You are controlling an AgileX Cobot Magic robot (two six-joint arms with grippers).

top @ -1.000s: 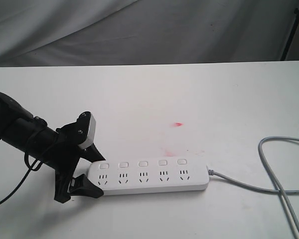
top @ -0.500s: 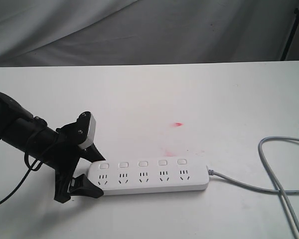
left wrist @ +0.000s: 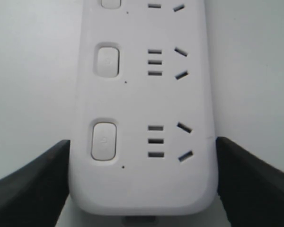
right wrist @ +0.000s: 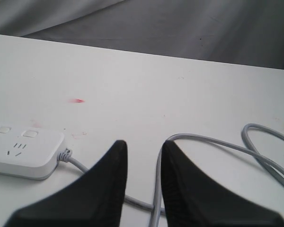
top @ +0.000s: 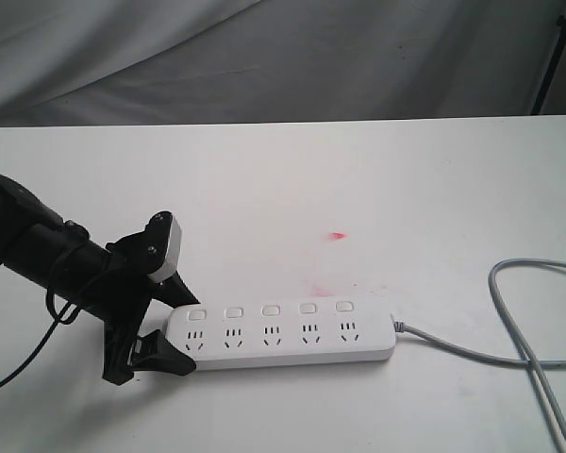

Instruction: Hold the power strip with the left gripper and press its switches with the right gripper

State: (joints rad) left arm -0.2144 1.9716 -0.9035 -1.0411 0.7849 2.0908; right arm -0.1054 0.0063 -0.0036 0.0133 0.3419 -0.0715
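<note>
Exterior view first: the power strip lies flat along the near part of the white bench. It runs lengthwise left to right, with its sockets facing up. The five switches sit in a row along its far edge, one above each socket set. A grey cord leaves the strip's right end and curves off toward the right edge of the bench. A small red smear marks the bench a little behind the strip.

The left arm comes in low from the left. The left claw straddles the strip's left end, with one black finger on the far side and one on the near side. In the left wrist view, the fingers sit hard against both long edges of the rounded end, so this claw is clamped on the strip. The two nearest switches fill that view, but I cannot tell whether they are on or off.

In the right wrist view, the right claw is out past the cord end of the strip, well apart from the switches. Its two black fingers are parted by a narrow gap and grip nothing. The cord shows through that gap, lying on the bench beyond.
</note>
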